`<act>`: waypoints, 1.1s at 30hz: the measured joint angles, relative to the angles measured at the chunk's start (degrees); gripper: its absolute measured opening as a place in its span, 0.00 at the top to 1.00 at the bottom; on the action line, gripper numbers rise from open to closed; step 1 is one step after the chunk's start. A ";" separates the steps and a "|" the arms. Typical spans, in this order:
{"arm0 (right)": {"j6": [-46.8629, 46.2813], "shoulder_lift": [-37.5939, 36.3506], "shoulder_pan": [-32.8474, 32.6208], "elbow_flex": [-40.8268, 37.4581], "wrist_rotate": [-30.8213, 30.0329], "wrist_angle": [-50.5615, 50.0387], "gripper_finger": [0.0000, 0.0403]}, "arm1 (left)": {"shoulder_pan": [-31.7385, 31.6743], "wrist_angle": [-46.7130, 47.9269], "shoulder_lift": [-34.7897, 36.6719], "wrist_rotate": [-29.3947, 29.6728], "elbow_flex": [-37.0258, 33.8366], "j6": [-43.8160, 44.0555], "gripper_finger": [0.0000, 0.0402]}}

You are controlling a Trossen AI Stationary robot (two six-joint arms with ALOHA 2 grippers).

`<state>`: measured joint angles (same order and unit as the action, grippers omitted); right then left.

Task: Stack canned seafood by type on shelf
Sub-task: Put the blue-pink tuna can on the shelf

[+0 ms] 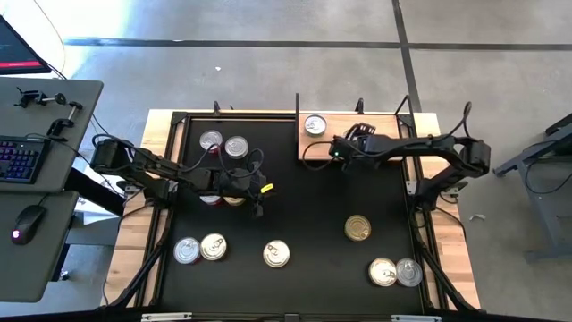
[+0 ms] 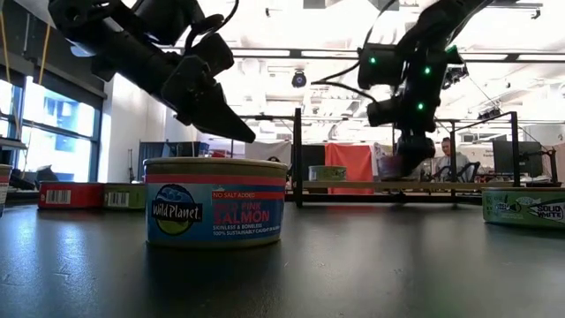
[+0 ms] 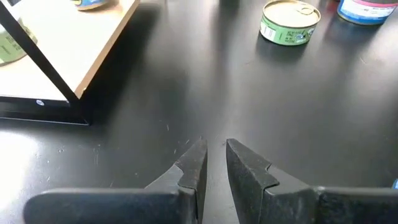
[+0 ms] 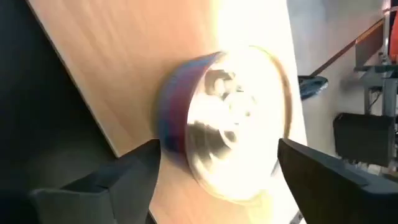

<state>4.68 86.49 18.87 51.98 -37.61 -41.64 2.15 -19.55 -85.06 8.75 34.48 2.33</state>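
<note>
The shelf (image 1: 357, 134) is a light wooden board at the table's far edge, and one silver-lidded can (image 1: 315, 124) stands on its base on it. My right gripper (image 4: 217, 168) holds another can, a red-and-blue one, beside that can (image 4: 224, 124), a finger on either side. My left gripper (image 3: 216, 158) hovers above the black mat (image 1: 304, 206) near the table's middle, its fingers a narrow gap apart with nothing between them. Other cans of seafood stand on the mat: two at the far left (image 1: 223, 143), two under my left arm (image 1: 223, 199), and several near the front edge.
A green-sided can (image 3: 289, 22) stands on the mat to the right of my left gripper. In the low view a salmon can (image 2: 214, 203) stands in the foreground. Black frame posts (image 1: 297, 103) rise at the shelf's left end. A desk with a keyboard (image 1: 22, 156) stands left of the table.
</note>
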 joint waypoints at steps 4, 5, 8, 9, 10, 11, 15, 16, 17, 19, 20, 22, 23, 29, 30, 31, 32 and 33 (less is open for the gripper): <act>-0.70 -2.12 0.02 3.25 6.23 -5.65 0.23 | 0.00 0.07 0.00 0.00 0.02 0.02 0.87; -0.56 -2.66 0.30 4.15 8.26 -6.66 0.24 | 0.00 0.09 0.00 0.00 0.02 0.01 0.87; -0.19 -4.21 1.78 6.61 13.94 -8.74 0.30 | 0.00 0.11 0.00 0.00 0.02 0.02 0.87; -0.19 -4.55 2.63 7.23 15.40 -8.69 0.33 | 0.00 0.11 0.00 0.00 0.02 0.02 0.87; -0.17 -4.67 3.42 7.66 16.43 -8.29 0.37 | 0.00 0.13 0.00 0.00 0.02 0.02 0.87; -0.17 -4.70 4.47 7.87 17.18 -7.66 0.41 | 0.00 0.24 0.00 0.00 0.04 0.02 0.87; -1.00 -3.86 10.08 7.89 19.12 -5.44 0.62 | 0.03 0.39 0.00 0.00 0.04 0.02 0.87; -1.49 -3.51 11.61 7.89 20.16 -4.60 0.68 | 0.10 0.39 0.00 0.00 0.04 0.02 0.87; -1.95 -3.14 12.97 7.89 21.08 -3.79 0.75 | 0.13 0.39 0.00 0.00 0.04 0.02 0.87; -2.42 -2.11 15.46 7.89 23.03 -2.33 0.87 | 0.15 0.41 0.00 -0.02 0.04 0.02 0.87; -2.54 -1.40 16.50 7.89 23.90 -1.66 0.92 | 0.15 0.41 0.00 -0.01 0.04 0.02 0.87; -2.08 0.03 18.13 7.89 25.94 -0.25 0.98 | 0.15 0.42 0.00 -0.01 0.04 0.02 0.87; -1.90 0.85 18.71 7.89 26.45 0.74 0.98 | 0.15 0.42 0.00 0.00 0.04 0.02 0.87; -1.26 4.95 20.13 8.22 26.00 8.64 0.94 | 0.15 0.42 0.00 0.00 0.04 0.02 0.87; -1.23 5.32 20.16 8.19 25.85 9.95 0.95 | 0.15 0.42 0.00 -0.02 0.04 0.02 0.87; -1.21 5.43 20.17 8.16 25.68 11.15 0.96 | 0.15 0.43 0.00 -0.01 0.04 0.02 0.87; -1.05 5.52 20.17 8.13 25.48 12.19 0.97 | 0.15 0.43 0.00 -0.01 0.04 0.02 0.87; -0.73 5.54 20.17 8.09 25.00 13.07 0.98 | 0.15 0.42 0.00 -0.01 0.04 0.02 0.87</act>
<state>3.95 92.03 39.05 60.08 -12.62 -28.57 2.31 -19.13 -85.06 8.74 34.52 2.35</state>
